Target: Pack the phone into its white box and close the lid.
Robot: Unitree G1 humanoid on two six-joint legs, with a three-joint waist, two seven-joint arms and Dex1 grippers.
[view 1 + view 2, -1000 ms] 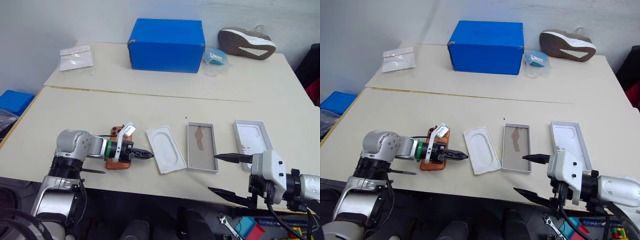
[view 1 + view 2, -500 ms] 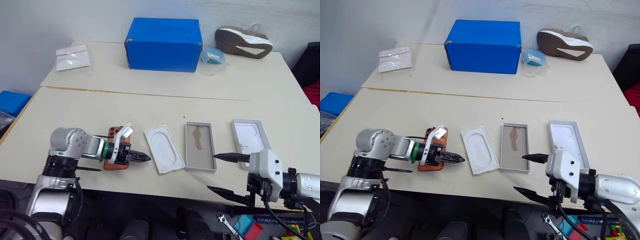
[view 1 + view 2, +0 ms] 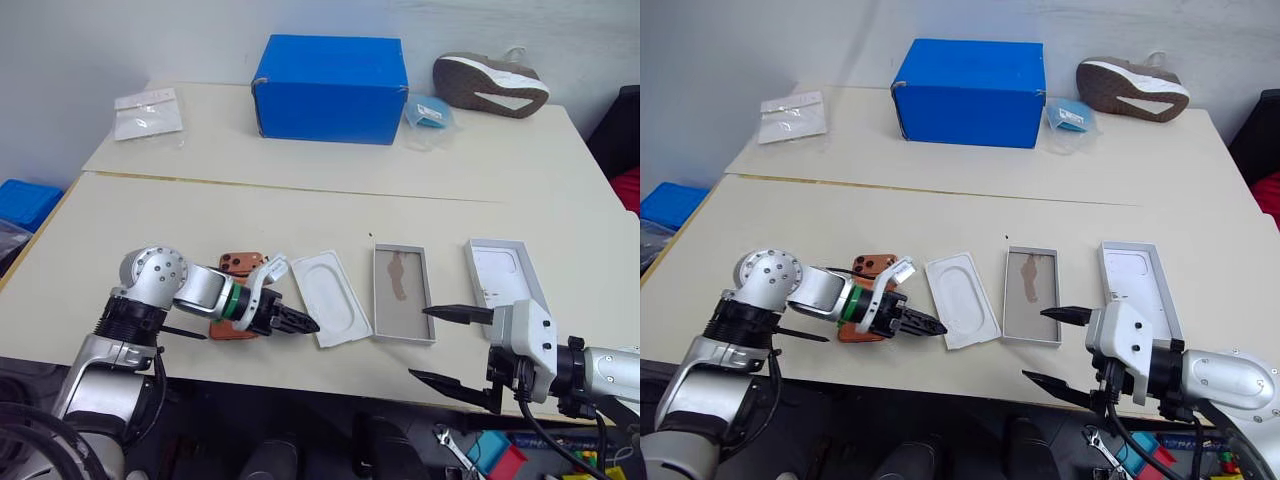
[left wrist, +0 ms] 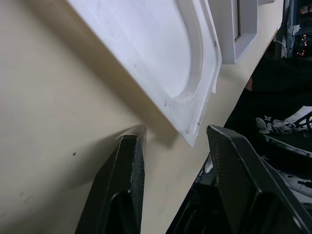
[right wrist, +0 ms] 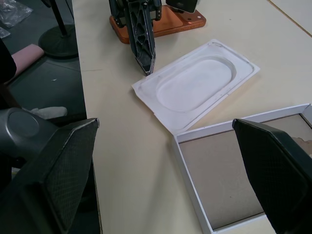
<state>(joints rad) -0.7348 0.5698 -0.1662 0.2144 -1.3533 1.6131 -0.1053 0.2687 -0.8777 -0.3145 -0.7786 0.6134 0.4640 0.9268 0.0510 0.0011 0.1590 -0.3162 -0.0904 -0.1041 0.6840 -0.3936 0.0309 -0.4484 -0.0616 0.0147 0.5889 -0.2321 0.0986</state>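
The left gripper point(image 3: 300, 324) has moved right, off the flat copper-orange phone point(image 3: 238, 265), and opened narrowly at the white moulded insert's point(image 3: 332, 297) near corner. The phone lies on the table beside it. The right gripper point(image 3: 452, 344) stands wide, empty, near the shallow white box point(image 3: 402, 336).

Lighting: even, bright, diffuse from overhead; no glare on the desk point(image 3: 300, 215). Shadows: soft, short, close under objects. Head views: sharp throughout. Left wrist view: near fingers point(image 4: 127, 195) soft, slightly out of focus. Right wrist view: near fingers point(image 5: 58, 170) fairly sharp, table behind bright.
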